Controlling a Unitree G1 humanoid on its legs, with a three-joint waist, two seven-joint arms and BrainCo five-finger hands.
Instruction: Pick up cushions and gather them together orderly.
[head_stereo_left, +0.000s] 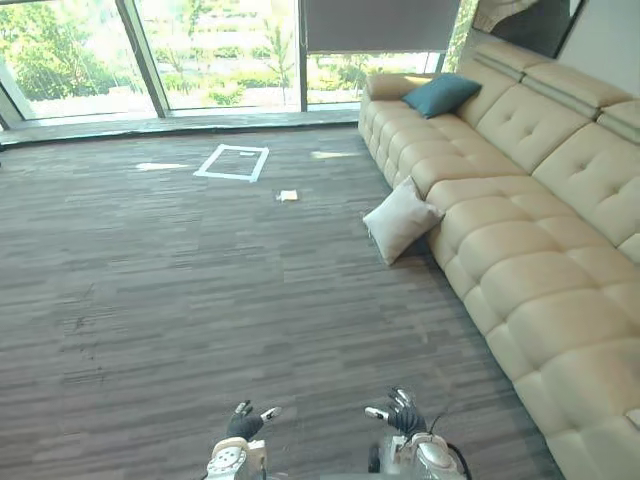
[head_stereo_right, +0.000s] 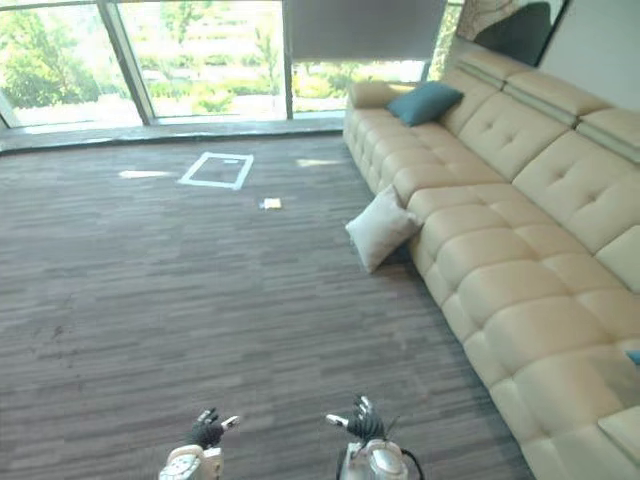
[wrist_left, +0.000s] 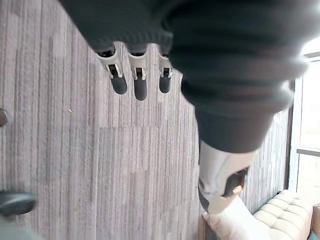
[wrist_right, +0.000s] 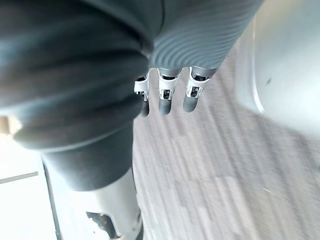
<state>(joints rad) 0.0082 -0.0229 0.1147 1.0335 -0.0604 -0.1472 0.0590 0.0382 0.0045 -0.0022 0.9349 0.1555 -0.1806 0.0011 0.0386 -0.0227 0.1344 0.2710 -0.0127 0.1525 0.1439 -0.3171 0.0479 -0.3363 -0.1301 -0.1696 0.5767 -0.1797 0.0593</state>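
A long tan sofa (head_stereo_left: 520, 260) runs down the right side of the room, on a dark striped carpet floor (head_stereo_left: 200, 300); a cream cushion (head_stereo_left: 400, 220) stands on the floor, tipped up on its edge and leaning on the front of the sofa, about halfway along it; a blue-green cushion (head_stereo_left: 440, 94) lies up on the sofa seat at the far end, propped on the backrest near the armrest; the two cushions are well apart.

The left robot hand (head_stereo_left: 243, 424) and the right robot hand (head_stereo_left: 404, 416) hang low at the near edge of the eye views, side by side over the bare floor; both are far from the cushions; each one has its fingers loose and spread with the thumb sticking out, and each holds nothing.

Out on the floor there is a square of white tape (head_stereo_left: 232, 162), and a small white thing (head_stereo_left: 288, 196) lies just beside it, nearer the sofa; I cannot tell what it is; big windows (head_stereo_left: 210, 50) fill the far wall, with green trees outside; a grey blind (head_stereo_left: 380, 24) hangs down over one of them.
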